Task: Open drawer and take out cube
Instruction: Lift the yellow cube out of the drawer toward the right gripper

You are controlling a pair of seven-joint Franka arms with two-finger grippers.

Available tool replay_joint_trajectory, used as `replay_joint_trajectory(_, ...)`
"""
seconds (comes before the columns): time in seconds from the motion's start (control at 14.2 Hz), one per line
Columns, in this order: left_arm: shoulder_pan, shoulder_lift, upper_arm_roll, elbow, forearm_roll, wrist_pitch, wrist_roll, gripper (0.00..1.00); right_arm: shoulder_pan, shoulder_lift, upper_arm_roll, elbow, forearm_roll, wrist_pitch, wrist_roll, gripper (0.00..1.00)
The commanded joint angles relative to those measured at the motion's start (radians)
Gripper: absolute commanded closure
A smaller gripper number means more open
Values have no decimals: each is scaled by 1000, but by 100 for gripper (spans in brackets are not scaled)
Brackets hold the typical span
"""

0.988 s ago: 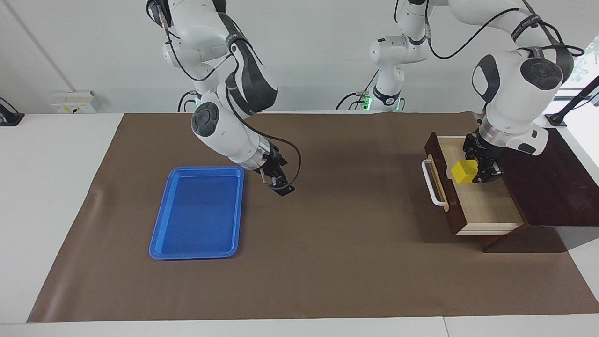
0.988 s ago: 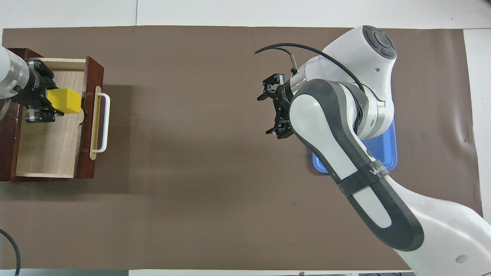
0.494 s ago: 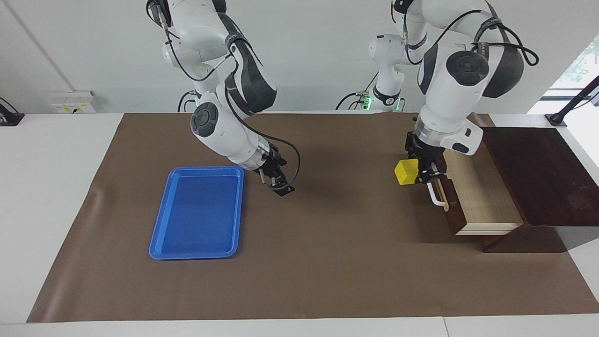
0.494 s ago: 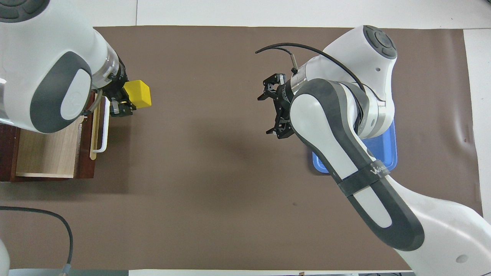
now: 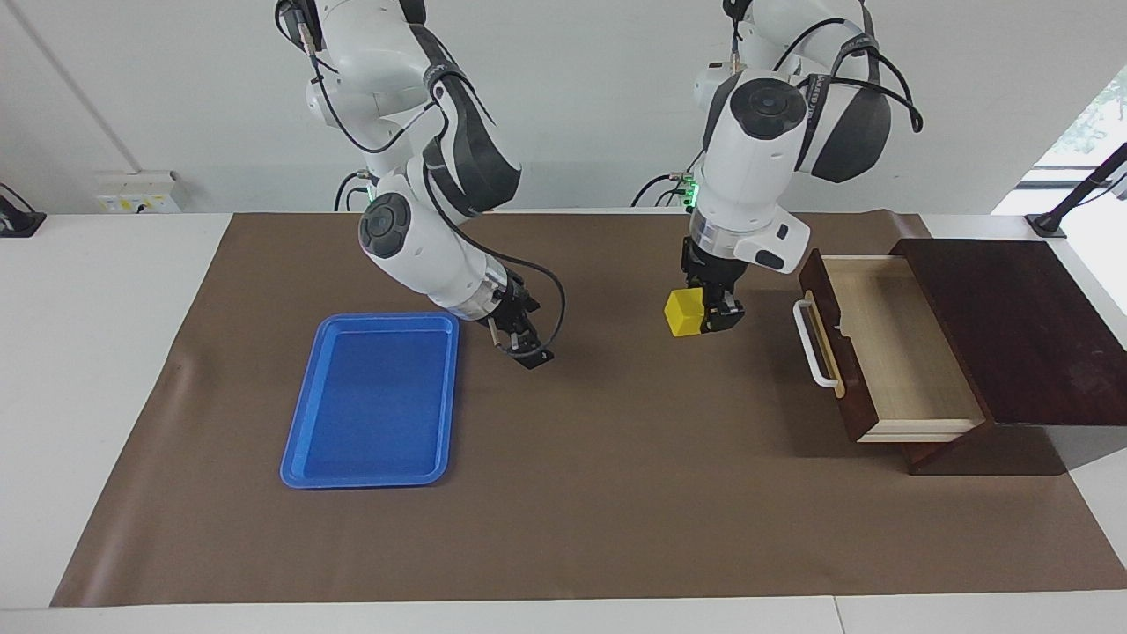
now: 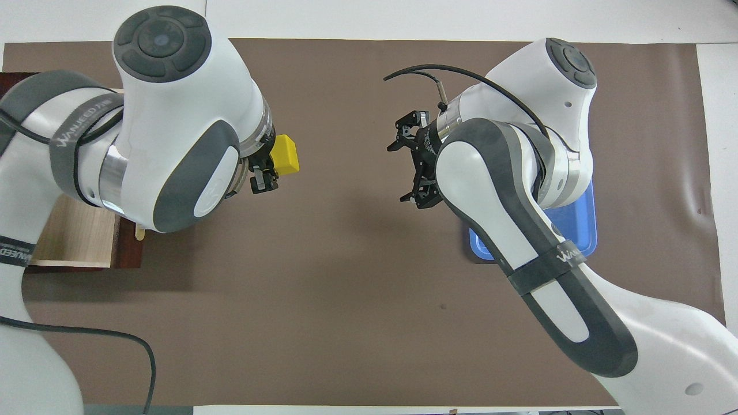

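The yellow cube (image 5: 683,313) hangs in the air over the bare brown mat, with my left gripper (image 5: 704,315) shut on it. It is beside the drawer's front, toward the middle of the table. The dark wooden drawer (image 5: 889,352) stands pulled out of its box (image 5: 1012,326); its pale inside is bare and its white handle (image 5: 814,345) faces the tray. In the overhead view the cube (image 6: 285,154) shows past the left gripper (image 6: 272,166), and the left arm covers most of the drawer (image 6: 75,242). My right gripper (image 5: 521,348) (image 6: 403,161) waits open over the mat beside the tray.
A blue tray (image 5: 370,401) (image 6: 582,225) lies on the mat toward the right arm's end, with nothing in it. The brown mat (image 5: 616,458) covers most of the white table. The right arm hides most of the tray in the overhead view.
My left gripper has lifted the cube out of the drawer and carried it over the drawer's front toward the middle of the table. The right arm has not moved.
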Motion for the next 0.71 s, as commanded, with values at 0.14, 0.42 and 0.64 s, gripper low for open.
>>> replay_joint_trajectory(0.14,-49,-5,17,-60,-10,47,-42,100,7,-2,2,4,7,-19,-6,1)
replay_joint_trajectory(0.42,-62,-8,17,-75,-10,56,-44,100,39,3,2,32,2,-20,-9,1)
replay_joint_trajectory(0.64,-67,-10,17,-78,-10,59,-61,100,50,50,0,120,0,-51,5,2)
